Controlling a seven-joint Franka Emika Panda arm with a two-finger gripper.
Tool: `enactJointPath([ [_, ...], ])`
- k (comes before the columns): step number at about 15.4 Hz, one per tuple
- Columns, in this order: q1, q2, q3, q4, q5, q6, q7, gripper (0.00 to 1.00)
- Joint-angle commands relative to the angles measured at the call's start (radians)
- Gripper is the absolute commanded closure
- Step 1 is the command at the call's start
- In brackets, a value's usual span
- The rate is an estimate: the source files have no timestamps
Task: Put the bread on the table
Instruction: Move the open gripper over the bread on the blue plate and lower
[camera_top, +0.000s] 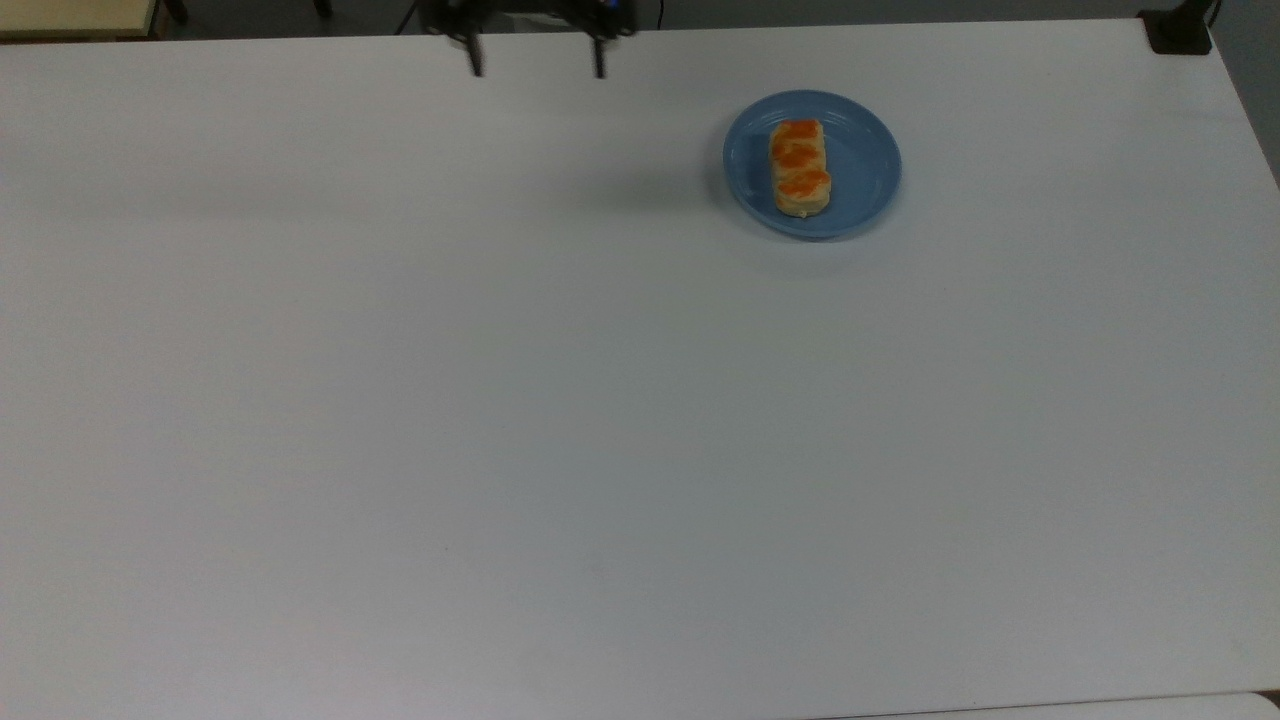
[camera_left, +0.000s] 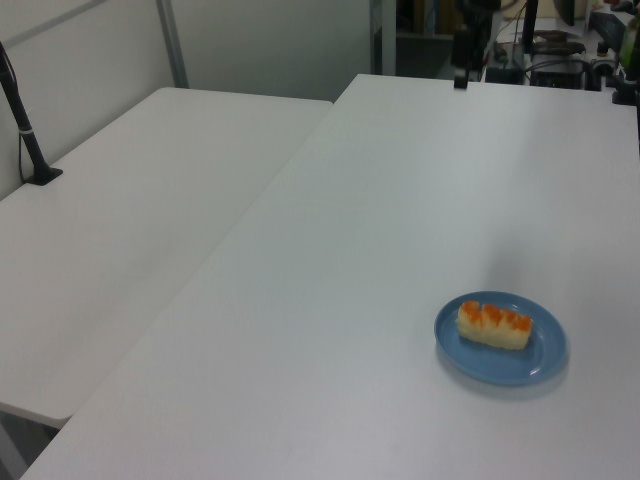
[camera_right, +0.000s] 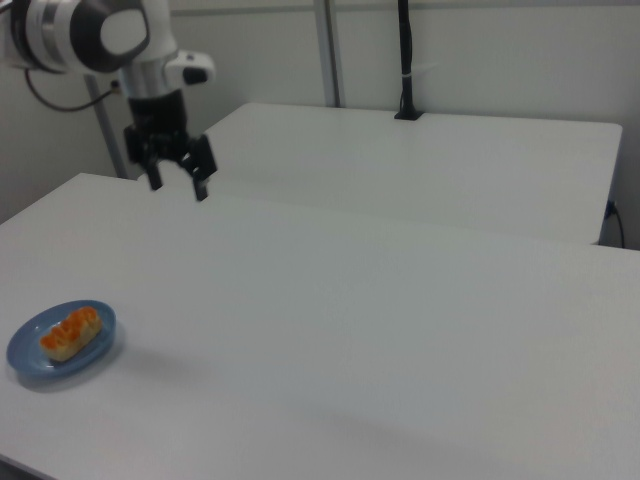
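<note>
Item one, my gripper (camera_top: 537, 55): raised above the table (camera_top: 560, 420) near its far edge, fingers spread apart and empty, I judge in readiness for a reach. Item two, the bread (camera_top: 799, 167): lying lengthwise in the middle of the blue plate (camera_top: 865, 160), well apart from the gripper, toward the top view's right and lower. I judge the pick not yet begun.

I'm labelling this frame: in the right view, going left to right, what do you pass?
Blue plate with the bread on it → open tool hanging above the table → black pole on the farther table.
</note>
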Motion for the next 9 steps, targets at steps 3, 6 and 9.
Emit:
enactJointPath([
  [3,0.009,-0.03,0.124,-0.164,0.038,0.004,-0.026,0.0],
  [6,0.011,-0.028,0.176,-0.274,0.099,0.076,-0.006,0.0],
  [9,0.029,-0.025,0.214,-0.368,0.159,0.203,0.031,0.0],
])
